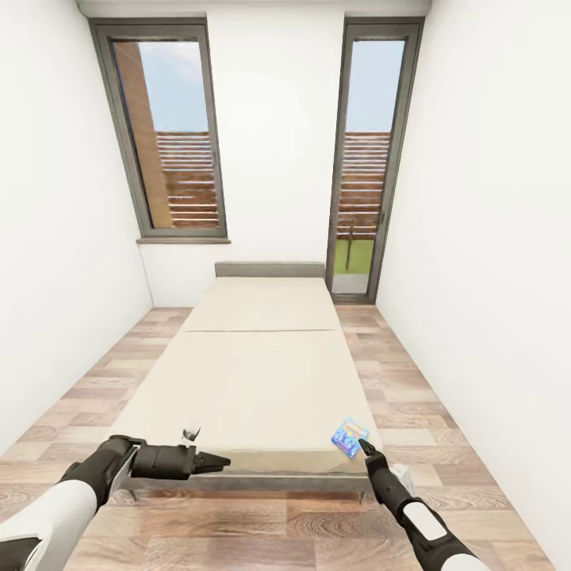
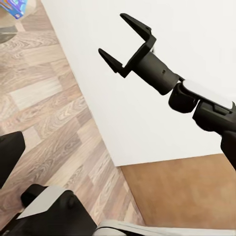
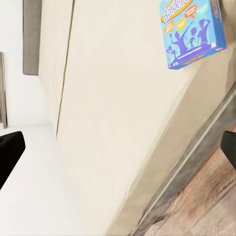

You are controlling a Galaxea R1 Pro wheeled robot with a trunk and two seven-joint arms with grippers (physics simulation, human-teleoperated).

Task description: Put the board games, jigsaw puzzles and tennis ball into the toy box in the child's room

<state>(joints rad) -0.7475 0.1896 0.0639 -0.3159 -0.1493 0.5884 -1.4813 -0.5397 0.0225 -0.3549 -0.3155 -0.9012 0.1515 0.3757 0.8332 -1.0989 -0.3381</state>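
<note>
A small blue board game [image 1: 350, 436] lies on the beige mattress of the bed [image 1: 262, 373], at its near right corner. My right gripper [image 1: 366, 448] hovers just in front of that box, open, with nothing between its fingers. The right wrist view has the blue board game [image 3: 192, 32] ahead over the mattress, and my right gripper [image 3: 118, 152] is spread wide. My left gripper [image 1: 218, 460] hangs open at the bed's near left edge, holding nothing. The left wrist view catches the open right gripper [image 2: 112, 33] and a corner of the board game [image 2: 12, 7]. The toy box, table, puzzles and ball are out of view.
The bed's grey headboard [image 1: 270, 270] stands against the far white wall between a window [image 1: 170, 135] and a glass door [image 1: 365, 166]. Strips of wood floor [image 1: 404, 381] run along both sides of the bed, closed in by white side walls.
</note>
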